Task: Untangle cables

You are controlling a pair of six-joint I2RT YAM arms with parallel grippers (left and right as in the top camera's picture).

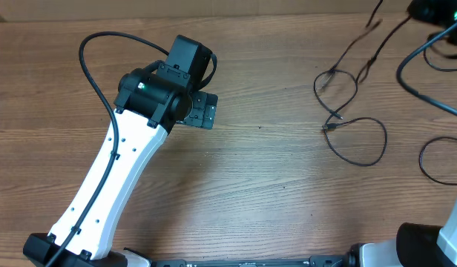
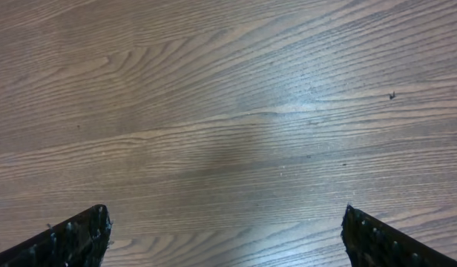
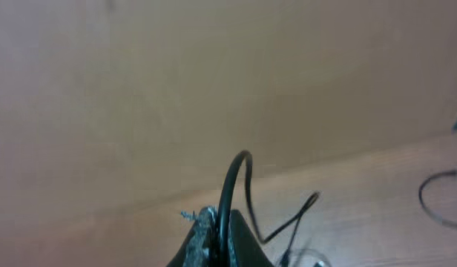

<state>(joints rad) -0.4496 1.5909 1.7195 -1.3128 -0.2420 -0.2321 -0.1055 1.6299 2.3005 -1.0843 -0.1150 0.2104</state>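
Overhead, the cables (image 1: 354, 119) lie right of the left tool (image 1: 204, 111), its jaws apart. The nearer right tool (image 3: 214, 233) clamps one.

thin black cables (image 1: 329, 127), loose tangled loops, right of centre, one strand lifted.

Rt-wrist view blurry; cables (image 1: 329, 127) cut off at rt edge.
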